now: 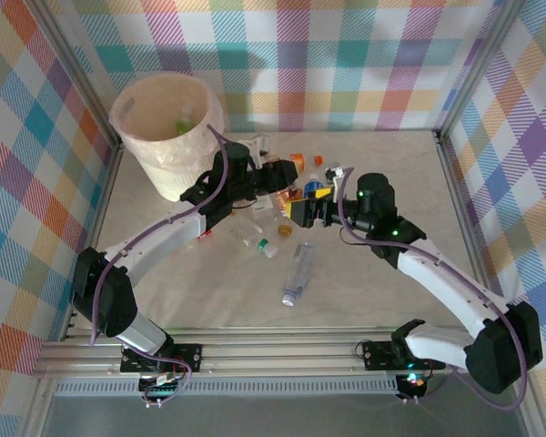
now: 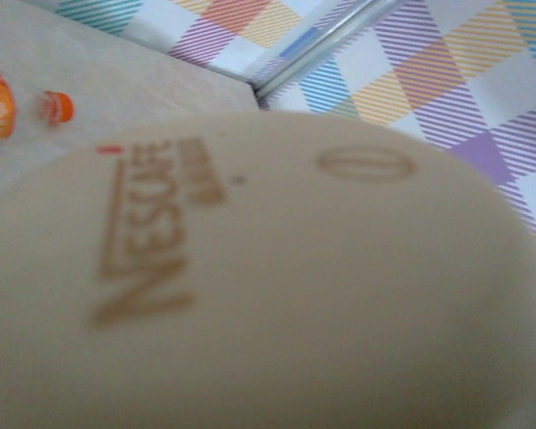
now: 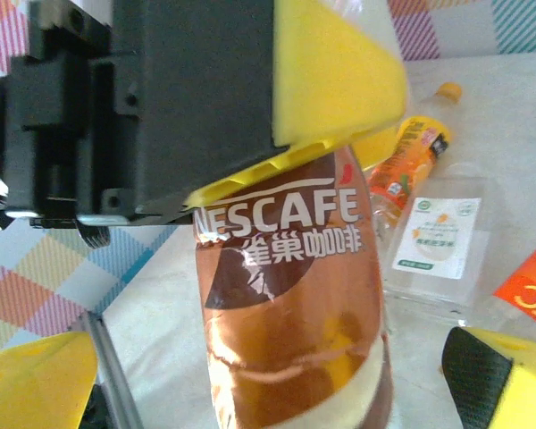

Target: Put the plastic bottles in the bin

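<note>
Carefully, I would lift high and swing left, clearing the rim of the bin (image 1: 159, 168), where a green item (image 1: 184, 120), likely a bottle, lies in the liner. My left gripper (image 1: 289, 177) is clenched on the brown Nescafé bottle (image 3: 290, 295) at mid-table. The right gripper (image 1: 308, 205) stands released around it, pads not touching.

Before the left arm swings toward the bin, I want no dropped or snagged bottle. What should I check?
1. Grip: ok. The left gripper has its yellow pad pressed on the Nescafe bottle; the far finger is hidden.
2. Release: ok. The right gripper is open and not touching the bottle.
3. Swing path: not ok. The right fingers flank the bottle.
4. Target: ok. The bin has an open mouth.
5. Height over the rim: cannot tell.
</note>
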Robot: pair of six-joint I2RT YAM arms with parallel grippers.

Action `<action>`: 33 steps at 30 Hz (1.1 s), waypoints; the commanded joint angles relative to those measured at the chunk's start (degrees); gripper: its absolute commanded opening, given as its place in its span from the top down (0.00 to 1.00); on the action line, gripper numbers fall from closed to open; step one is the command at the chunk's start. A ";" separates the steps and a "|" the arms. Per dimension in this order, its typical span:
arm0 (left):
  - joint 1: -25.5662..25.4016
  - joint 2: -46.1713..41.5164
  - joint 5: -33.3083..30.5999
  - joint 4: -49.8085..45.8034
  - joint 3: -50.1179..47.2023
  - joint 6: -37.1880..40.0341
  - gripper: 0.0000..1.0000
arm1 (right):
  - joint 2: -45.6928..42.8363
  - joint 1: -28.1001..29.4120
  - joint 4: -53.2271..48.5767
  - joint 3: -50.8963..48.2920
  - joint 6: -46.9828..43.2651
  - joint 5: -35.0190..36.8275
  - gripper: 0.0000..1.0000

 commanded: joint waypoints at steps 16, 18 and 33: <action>0.39 -5.89 -24.51 -15.08 8.85 14.09 0.53 | -7.34 -0.02 -6.79 -2.49 -1.40 24.52 0.00; 0.82 -6.74 -27.27 -17.44 10.27 16.21 0.53 | -7.03 -0.02 -6.99 -2.42 -1.43 24.88 0.00; 10.76 -4.02 -40.29 -18.37 25.11 32.42 0.53 | -5.13 0.01 -7.35 -1.60 0.45 23.92 0.00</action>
